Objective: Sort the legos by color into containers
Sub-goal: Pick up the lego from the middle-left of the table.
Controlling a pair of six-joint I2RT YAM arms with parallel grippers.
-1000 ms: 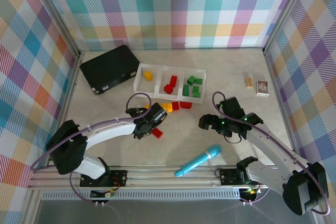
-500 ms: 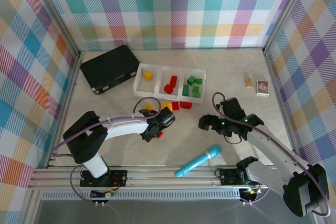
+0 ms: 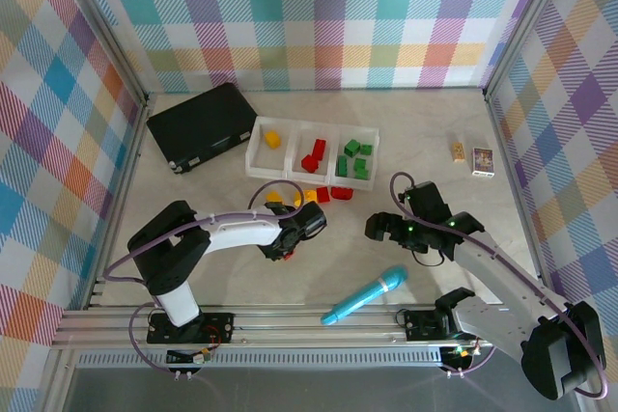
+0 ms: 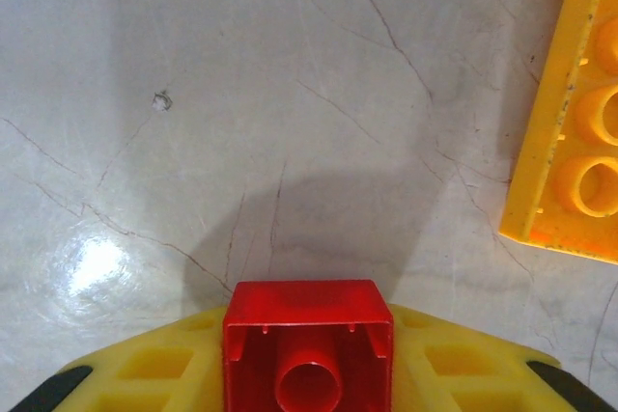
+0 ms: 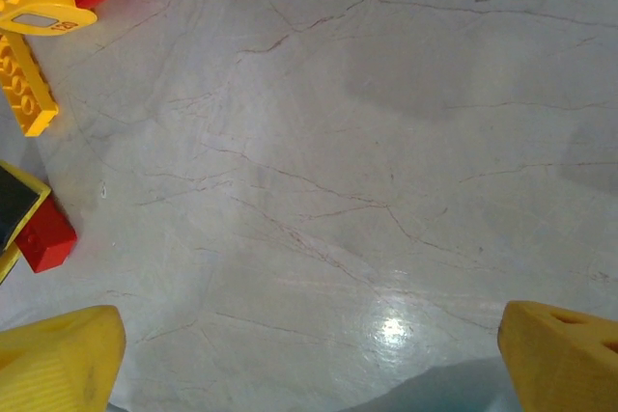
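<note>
One white tray (image 3: 293, 132) of three compartments stands at the far centre of the marbled table (image 3: 193, 195), just right of a flat black case (image 3: 203, 125). Its left compartment holds one yellow brick (image 3: 273, 140), the middle compartment holds red bricks (image 3: 314, 155), and the right compartment holds green bricks (image 3: 354, 158). Loose bricks form a row just in front of the tray's near wall, with yellow pieces (image 3: 309, 197) to the left and red pieces (image 3: 333, 193) to the right. The left gripper (image 3: 288, 246) is near that row, its jaws clenched on a single red brick (image 4: 307, 335). Its yellow pads (image 4: 145, 369) press both sides, and the brick's hollow underside and centre tube face the wrist camera. Whether the brick rests on the table or hangs just above it cannot be told. A long yellow brick (image 4: 570, 142) lies near, to the right in that view, apart from the held piece. The right gripper (image 3: 375, 227) is right of centre, apart from all bricks. Its jaws are released and spread wide, with yellow fingertips (image 5: 58, 364) at the lower corners of its wrist view and bare table between them. Other items are a blue marker-like stick (image 3: 365, 295), lying slantwise near the front edge, and two small printed boxes (image 3: 482, 160) by the right wall.
</note>
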